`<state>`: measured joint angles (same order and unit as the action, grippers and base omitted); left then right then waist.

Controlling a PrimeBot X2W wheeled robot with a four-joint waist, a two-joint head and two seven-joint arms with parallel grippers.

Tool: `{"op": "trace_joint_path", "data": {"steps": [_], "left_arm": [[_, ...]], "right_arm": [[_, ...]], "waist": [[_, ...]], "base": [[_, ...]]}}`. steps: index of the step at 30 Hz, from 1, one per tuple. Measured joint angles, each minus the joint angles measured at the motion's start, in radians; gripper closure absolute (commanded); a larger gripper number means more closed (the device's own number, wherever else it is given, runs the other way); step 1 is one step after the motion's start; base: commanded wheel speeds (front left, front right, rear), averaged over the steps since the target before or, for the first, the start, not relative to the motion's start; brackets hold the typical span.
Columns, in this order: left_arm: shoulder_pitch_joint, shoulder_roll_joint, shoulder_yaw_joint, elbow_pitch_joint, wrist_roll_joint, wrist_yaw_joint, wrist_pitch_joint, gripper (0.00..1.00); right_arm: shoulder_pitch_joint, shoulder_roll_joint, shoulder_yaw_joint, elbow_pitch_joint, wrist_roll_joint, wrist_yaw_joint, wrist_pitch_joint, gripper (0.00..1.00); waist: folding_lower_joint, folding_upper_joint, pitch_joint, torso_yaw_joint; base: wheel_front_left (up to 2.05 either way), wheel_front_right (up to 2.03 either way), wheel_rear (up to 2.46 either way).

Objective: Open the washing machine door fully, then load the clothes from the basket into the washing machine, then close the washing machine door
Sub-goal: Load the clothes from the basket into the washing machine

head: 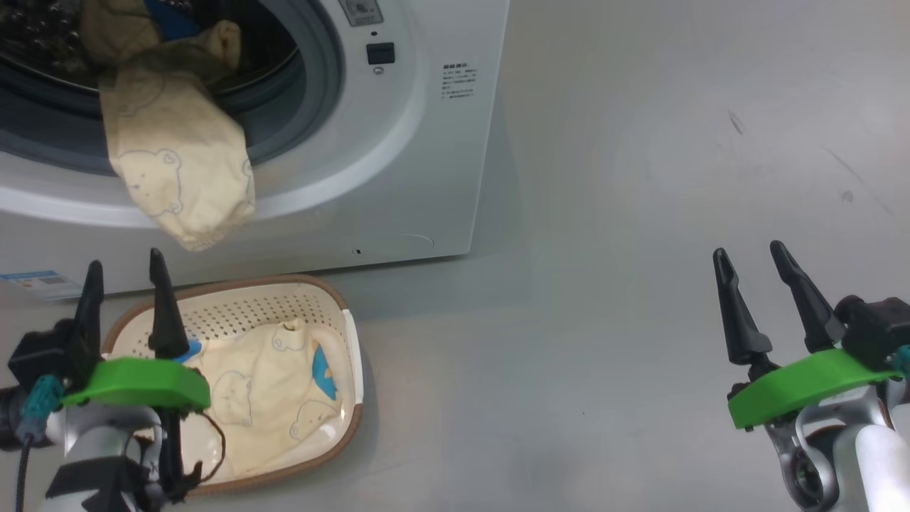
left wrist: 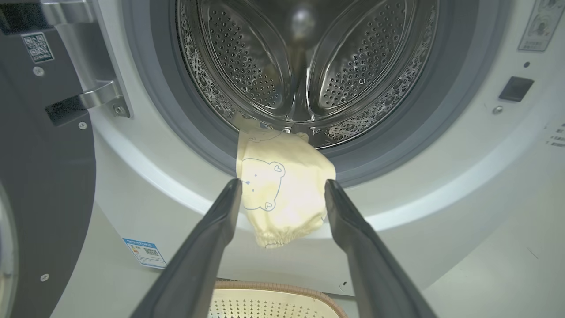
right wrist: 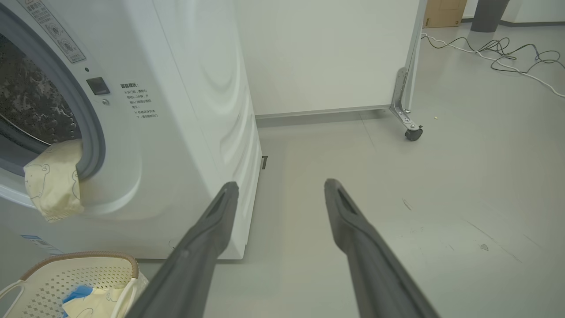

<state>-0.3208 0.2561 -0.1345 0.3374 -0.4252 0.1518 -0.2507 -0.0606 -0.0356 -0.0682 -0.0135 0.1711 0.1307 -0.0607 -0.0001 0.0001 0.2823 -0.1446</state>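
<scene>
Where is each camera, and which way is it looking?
Head view: on the robot's head, looking down at the washing machine, the basket and the floor; left gripper and right gripper show, both open.
Left wrist view: on the left wrist, facing into the drum; its two fingers show.
Right wrist view: on the right wrist, facing the machine's corner and floor; its two fingers show.
Shared: all three see the yellow garment hanging from the opening.

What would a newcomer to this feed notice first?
A pale yellow bear-print garment hangs half out of the washing machine, draped over its grey gasket. Below it on the floor, the basket holds another garment. The left fingers stand open near the basket, the right fingers open over bare floor.
</scene>
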Motion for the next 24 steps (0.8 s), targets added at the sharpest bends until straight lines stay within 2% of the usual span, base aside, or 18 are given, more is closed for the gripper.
{"op": "trace_joint_path", "data": {"steps": [12, 24], "left_arm": [[0.230, -0.023, -0.058, -0.176, 0.056, 0.056, 0.004, 0.00], [0.333, -0.032, -0.096, -0.220, 0.058, 0.076, 0.026, 0.00]], "right_arm": [[0.083, 0.000, 0.018, -0.040, -0.042, 0.000, 0.061, 0.00], [0.161, 0.000, 0.017, -0.072, -0.051, 0.000, 0.098, 0.00]], "waist": [[0.0000, 0.0000, -0.143, 0.071], [0.0000, 0.0000, -0.233, 0.103]], "base": [[0.00, 0.00, 0.00], [0.00, 0.00, 0.00]]}}
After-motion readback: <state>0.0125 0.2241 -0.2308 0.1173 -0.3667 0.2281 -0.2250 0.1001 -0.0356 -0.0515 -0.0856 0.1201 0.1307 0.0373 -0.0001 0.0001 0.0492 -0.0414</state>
